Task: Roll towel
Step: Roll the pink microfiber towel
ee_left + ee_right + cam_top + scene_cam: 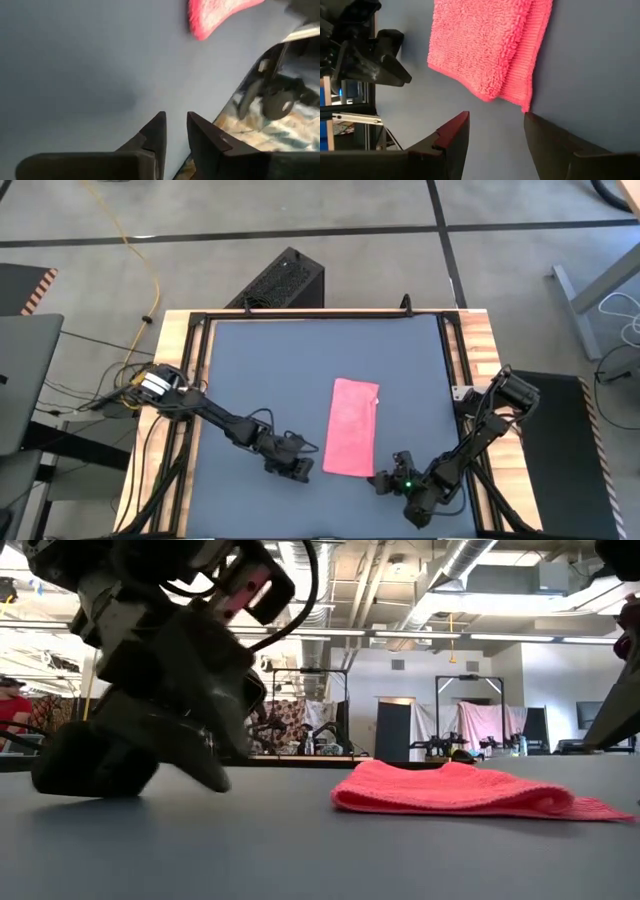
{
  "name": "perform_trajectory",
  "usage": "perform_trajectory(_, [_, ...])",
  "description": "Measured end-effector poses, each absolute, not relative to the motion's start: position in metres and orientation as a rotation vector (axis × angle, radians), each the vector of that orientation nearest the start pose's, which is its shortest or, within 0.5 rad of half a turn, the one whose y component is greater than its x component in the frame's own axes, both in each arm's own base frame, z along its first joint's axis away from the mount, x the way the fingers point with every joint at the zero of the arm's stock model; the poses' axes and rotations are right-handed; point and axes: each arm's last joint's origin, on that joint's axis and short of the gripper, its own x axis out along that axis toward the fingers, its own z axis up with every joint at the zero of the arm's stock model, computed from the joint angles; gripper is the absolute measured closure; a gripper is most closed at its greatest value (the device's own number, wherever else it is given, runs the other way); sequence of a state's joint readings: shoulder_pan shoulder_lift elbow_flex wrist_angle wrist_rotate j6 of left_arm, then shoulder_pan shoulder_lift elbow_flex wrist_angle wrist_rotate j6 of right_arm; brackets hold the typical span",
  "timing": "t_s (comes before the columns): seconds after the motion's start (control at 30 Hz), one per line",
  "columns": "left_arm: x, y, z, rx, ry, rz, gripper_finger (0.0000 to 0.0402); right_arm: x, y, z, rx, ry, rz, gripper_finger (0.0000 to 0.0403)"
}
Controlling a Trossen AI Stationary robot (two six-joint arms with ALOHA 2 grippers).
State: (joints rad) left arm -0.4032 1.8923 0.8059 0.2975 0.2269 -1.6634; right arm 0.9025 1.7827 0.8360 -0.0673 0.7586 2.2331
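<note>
The towel [352, 428] lies folded into a long flat strip just right of the tabletop's [260, 370] centre; no turn of a roll has been made, so all the rolling is left. My left gripper [300, 469] sits at eight o'clock of it, fingers narrowly apart and empty, while my right gripper [384, 481] waits spread at its near end, around five o'clock. I see no containers.

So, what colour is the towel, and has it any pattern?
The towel is plain bright pink, no pattern; the right wrist view shows it best.
</note>
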Motion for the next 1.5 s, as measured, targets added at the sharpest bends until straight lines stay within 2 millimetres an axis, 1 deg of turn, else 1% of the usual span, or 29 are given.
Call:
perform_trajectory(0.1, [0.295, -0.139, 0.098, -1.379, 1.192, 0.294, 0.035, 0.21, 0.234, 0.125, 1.393, 0.445, -0.588, 0.0189])
perform_trajectory(0.17, [0.286, -0.135, 0.101, -1.34, 1.252, 0.368, 0.0352, 0.21, 0.234, 0.126, 1.395, 0.444, -0.587, 0.0189])
perform_trajectory(0.23, [0.278, -0.132, 0.105, -1.314, 1.259, 0.397, 0.0353, 0.21, 0.234, 0.126, 1.391, 0.444, -0.588, 0.0189])
perform_trajectory(0.3, [0.275, -0.127, 0.108, -1.341, 1.21, 0.372, 0.0353, 0.21, 0.233, 0.126, 1.386, 0.445, -0.592, 0.0189])
perform_trajectory(0.37, [0.278, -0.125, 0.115, -1.371, 1.117, 0.309, 0.0353, 0.209, 0.233, 0.126, 1.375, 0.448, -0.598, 0.0189])
perform_trajectory(0.53, [0.291, -0.121, 0.149, -1.399, 0.797, 0.189, 0.0353, 0.209, 0.232, 0.125, 1.369, 0.45, -0.6, 0.0189])
perform_trajectory(0.6, [0.292, -0.122, 0.158, -1.385, 0.749, 0.137, 0.0353, 0.209, 0.232, 0.125, 1.369, 0.45, -0.601, 0.0189])
perform_trajectory(0.77, [0.295, -0.122, 0.173, -1.361, 0.677, 0.025, 0.034, 0.209, 0.232, 0.125, 1.365, 0.449, -0.601, 0.0189])
perform_trajectory(0.93, [0.293, -0.123, 0.17, -1.362, 0.717, 0.036, 0.0308, 0.209, 0.232, 0.125, 1.362, 0.45, -0.601, 0.0189])
perform_trajectory(1.13, [0.293, -0.113, 0.16, -1.425, 0.75, 0.184, 0.0274, 0.215, 0.227, 0.125, 1.365, 0.436, -0.616, 0.0189])
perform_trajectory(1.2, [0.294, -0.111, 0.158, -1.424, 0.753, 0.193, 0.0271, 0.219, 0.224, 0.126, 1.354, 0.43, -0.616, 0.0189])
perform_trajectory(1.27, [0.299, -0.109, 0.157, -1.428, 0.732, 0.165, 0.0271, 0.223, 0.221, 0.127, 1.347, 0.423, -0.614, 0.0189])
perform_trajectory(1.4, [0.305, -0.108, 0.148, -1.476, 0.769, 0.14, 0.0276, 0.229, 0.216, 0.126, 1.341, 0.432, -0.628, 0.0189])
perform_trajectory(1.5, [0.307, -0.11, 0.141, -1.514, 0.792, 0.155, 0.0278, 0.231, 0.214, 0.126, 1.328, 0.437, -0.63, 0.0189])
